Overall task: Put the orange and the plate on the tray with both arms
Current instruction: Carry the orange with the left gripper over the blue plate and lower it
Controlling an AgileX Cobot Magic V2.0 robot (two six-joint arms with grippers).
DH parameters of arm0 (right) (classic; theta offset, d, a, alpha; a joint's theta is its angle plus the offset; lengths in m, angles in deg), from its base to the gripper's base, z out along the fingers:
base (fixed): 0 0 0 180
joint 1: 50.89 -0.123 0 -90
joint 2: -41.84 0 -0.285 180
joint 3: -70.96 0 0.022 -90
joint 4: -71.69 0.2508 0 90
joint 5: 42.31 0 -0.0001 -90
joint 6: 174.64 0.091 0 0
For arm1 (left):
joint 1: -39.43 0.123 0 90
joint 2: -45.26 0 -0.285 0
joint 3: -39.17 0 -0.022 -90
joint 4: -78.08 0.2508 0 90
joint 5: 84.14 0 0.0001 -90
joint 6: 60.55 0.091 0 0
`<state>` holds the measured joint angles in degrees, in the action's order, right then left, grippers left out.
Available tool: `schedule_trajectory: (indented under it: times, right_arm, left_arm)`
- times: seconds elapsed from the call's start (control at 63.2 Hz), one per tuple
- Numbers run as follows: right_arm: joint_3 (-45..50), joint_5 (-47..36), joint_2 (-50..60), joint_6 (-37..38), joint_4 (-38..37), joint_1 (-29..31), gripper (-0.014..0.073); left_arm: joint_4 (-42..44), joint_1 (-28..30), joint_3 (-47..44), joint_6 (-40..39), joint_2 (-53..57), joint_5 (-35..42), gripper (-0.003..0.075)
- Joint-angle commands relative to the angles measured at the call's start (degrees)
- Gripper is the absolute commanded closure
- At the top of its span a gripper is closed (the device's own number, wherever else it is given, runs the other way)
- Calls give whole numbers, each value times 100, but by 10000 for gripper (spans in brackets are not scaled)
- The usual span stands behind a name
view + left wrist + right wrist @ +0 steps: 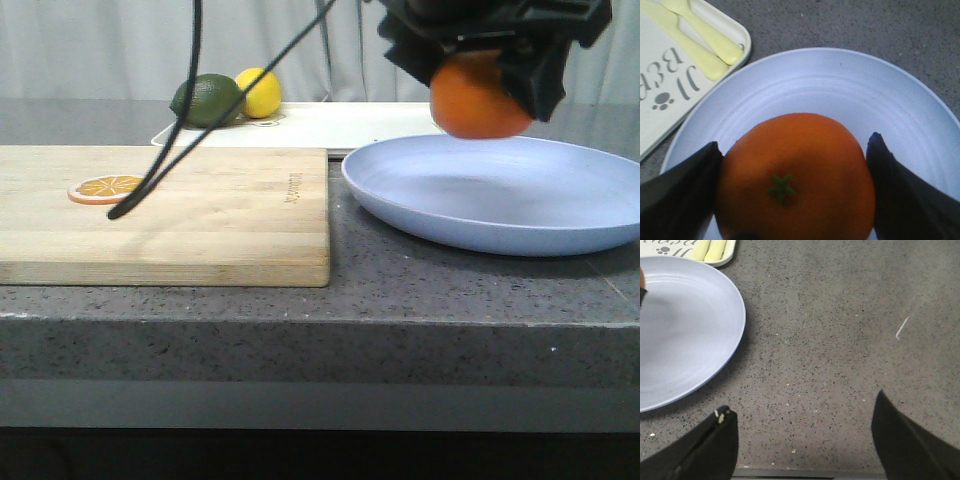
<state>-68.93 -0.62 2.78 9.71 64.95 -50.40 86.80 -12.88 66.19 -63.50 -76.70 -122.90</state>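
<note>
Tabletop (420,300): grey speckled stone, everything sits on it. Cutting board (165,215) front left with one orange slice (105,188) on it; not part of my job. Tray (330,125) lies at the back, behind the board and plate, with a lime (207,99) and lemon (260,92) at its left end and pale yellow cutlery (700,37) on it in the left wrist view. Plate (500,195) front right, its far rim just beside the tray's edge. I judge the carry step is in hand: my left end effector (790,192) is clamped on the orange (478,97), which hangs above the plate, clear of it. Next move, I reckon: lower it onto the plate. Right end effector (802,440) hangs spread wide and empty over bare stone beside the plate; it needs to reach the rim.
</note>
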Motion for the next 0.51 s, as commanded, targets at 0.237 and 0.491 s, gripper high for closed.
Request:
schedule_trajectory:
  times: [0.237, 0.491]
  right_arm:
    - [-190, -352, -59, -37, -59, 29, 29]
    - [-190, -352, -59, -37, -59, 29, 29]
  left_arm:
    - [1, -39, 337, 0, -38, 253, 270]
    - [-10, -39, 337, 0, -38, 206, 197]
